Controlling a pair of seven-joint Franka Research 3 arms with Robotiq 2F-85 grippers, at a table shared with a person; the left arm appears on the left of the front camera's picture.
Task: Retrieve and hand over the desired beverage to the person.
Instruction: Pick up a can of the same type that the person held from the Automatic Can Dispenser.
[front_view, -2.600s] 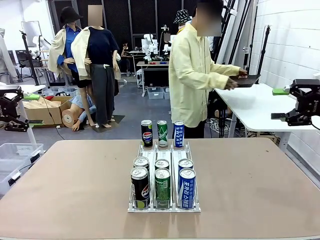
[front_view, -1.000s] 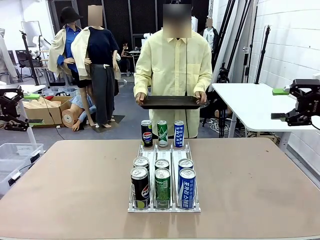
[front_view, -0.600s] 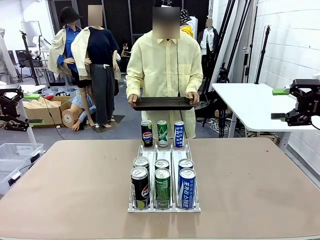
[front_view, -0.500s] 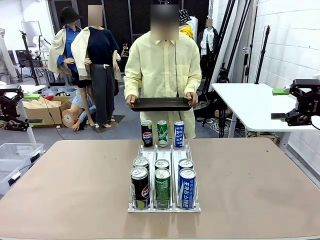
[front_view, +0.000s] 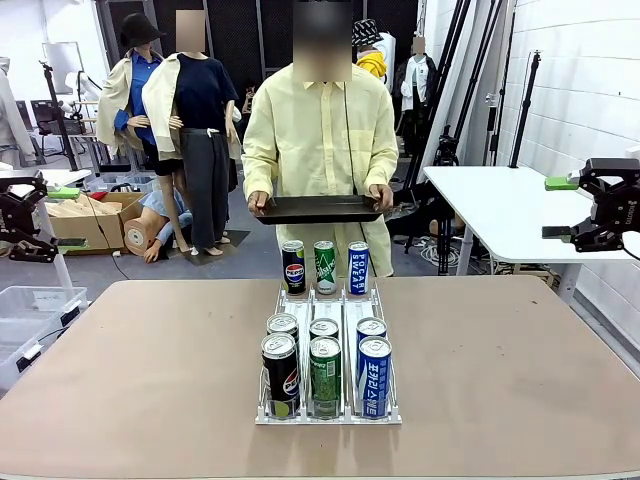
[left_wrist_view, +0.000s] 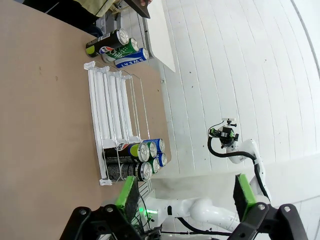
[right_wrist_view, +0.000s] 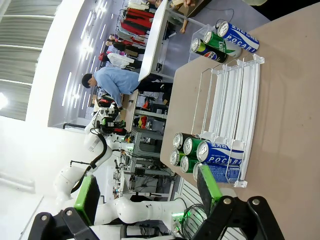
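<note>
Cans (front_view: 324, 362) are sitting ahead of my left claw (left_wrist_view: 185, 194) and right claw (right_wrist_view: 148, 196), both gaping wide, gripping nothing; the person (front_view: 320, 140) is holding a tray (front_view: 318, 208) beyond.

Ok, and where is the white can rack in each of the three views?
Front view: the can rack sits in the middle of the table.
Left wrist view: the can rack lies left of centre, far end up.
Right wrist view: the can rack lies right of centre, far end up.
Shared landmark: the blue can at its far end.
</note>
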